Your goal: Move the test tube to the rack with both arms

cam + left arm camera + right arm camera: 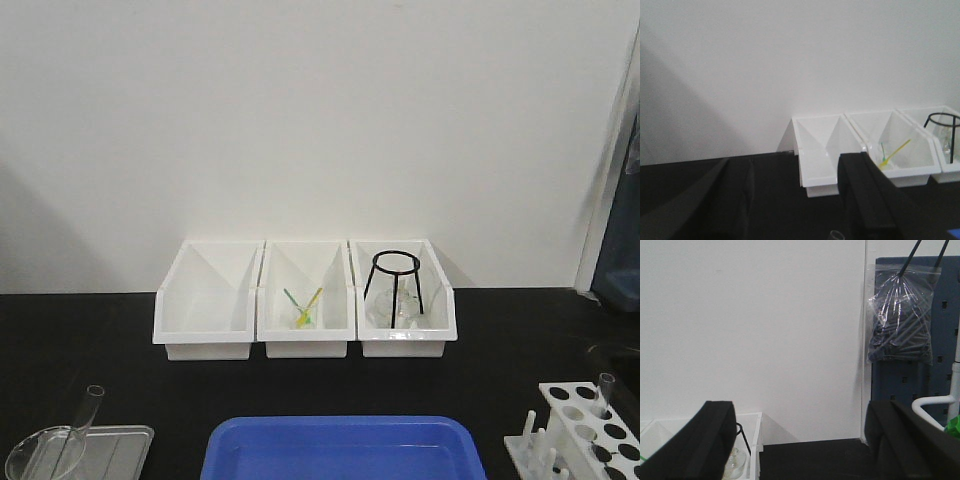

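Over the table (90, 330), left gripper (788, 170) and right gripper (800, 412) both wide apart.

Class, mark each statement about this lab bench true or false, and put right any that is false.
1. A test tube leans in a clear dish at the front left. True.
2. Three white bins stand side by side at the wall. True.
3. The black tripod stands in the leftmost bin. False: it stands in the rightmost bin.
4. A glass tube stands in a hole of the rack. True.
5. The right gripper is shut on a test tube. False: its fingers are wide apart with nothing between them.
6. The blue tray lies right of the rack. False: it lies left of it.
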You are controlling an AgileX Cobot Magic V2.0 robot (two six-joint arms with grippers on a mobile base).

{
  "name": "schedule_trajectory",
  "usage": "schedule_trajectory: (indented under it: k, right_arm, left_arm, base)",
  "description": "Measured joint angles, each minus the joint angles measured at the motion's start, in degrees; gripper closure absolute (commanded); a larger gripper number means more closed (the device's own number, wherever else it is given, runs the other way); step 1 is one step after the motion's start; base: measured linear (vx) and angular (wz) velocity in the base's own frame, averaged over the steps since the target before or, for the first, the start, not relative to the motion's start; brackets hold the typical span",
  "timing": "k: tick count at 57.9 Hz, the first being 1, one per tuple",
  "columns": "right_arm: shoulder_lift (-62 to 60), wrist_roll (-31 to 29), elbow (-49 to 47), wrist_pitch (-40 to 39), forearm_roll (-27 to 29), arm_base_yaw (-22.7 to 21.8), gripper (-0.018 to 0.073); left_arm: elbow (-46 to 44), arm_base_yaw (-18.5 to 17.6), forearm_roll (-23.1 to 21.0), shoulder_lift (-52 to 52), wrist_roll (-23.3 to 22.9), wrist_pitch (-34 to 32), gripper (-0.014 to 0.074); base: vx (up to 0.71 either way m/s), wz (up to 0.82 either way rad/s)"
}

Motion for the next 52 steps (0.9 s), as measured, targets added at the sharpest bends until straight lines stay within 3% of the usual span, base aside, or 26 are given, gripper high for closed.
schedule_trajectory:
  k: [12,18,52]
  right_arm:
    - [0.0,0.0,0.0,0.0,0.0,0.0,0.0037]
    - [0.0,0.0,0.0,0.0,0.0,0.0,0.0048]
    - [0.0,0.0,0.0,0.0,0.0,0.0,0.005]
  left_arm:
    - [8.36,0.0,6.73,3.68,8.45,-0.87,0.0092]
    - [12.98,0.0,8.47,6.05,11.12,-5.72,0.0092]
    - [14.6,-1.31,9.12,28.08,10.19,-26.32,0.0092]
  base:
    - [0.0,0.0]
    - [0.0,0.0]
    - [0.0,0.0]
